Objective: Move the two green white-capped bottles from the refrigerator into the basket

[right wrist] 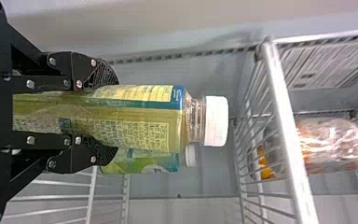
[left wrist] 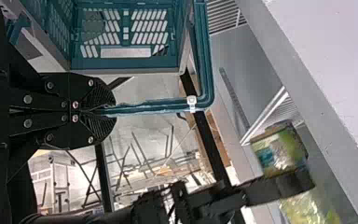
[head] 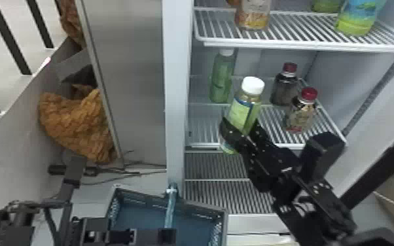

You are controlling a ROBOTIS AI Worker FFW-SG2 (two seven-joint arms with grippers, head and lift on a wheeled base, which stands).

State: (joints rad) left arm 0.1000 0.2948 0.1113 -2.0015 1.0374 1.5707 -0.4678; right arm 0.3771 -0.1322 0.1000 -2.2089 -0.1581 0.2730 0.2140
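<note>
In the head view my right gripper point(head: 243, 131) is shut around the body of a green white-capped bottle point(head: 252, 98), held slightly tilted at the front of the middle shelf. The right wrist view has that bottle point(right wrist: 140, 114) between the pads of my right gripper point(right wrist: 107, 116), cap away from the palm. Another green white-capped bottle point(head: 222, 78) stands farther back on the left; it partly shows behind the held one point(right wrist: 144, 161). My left gripper point(head: 170, 230), low in the head view, holds the handle of the teal basket point(head: 140, 212); the left wrist view has the gripper point(left wrist: 105, 112) closed on the handle point(left wrist: 154, 108).
Two red-capped bottles point(head: 299, 111) stand right of the held bottle on the wire shelf point(head: 281, 139). An upper shelf point(head: 288, 39) with more bottles hangs above. The fridge's left side wall edge point(head: 176, 98) rises beside the opening, above the basket.
</note>
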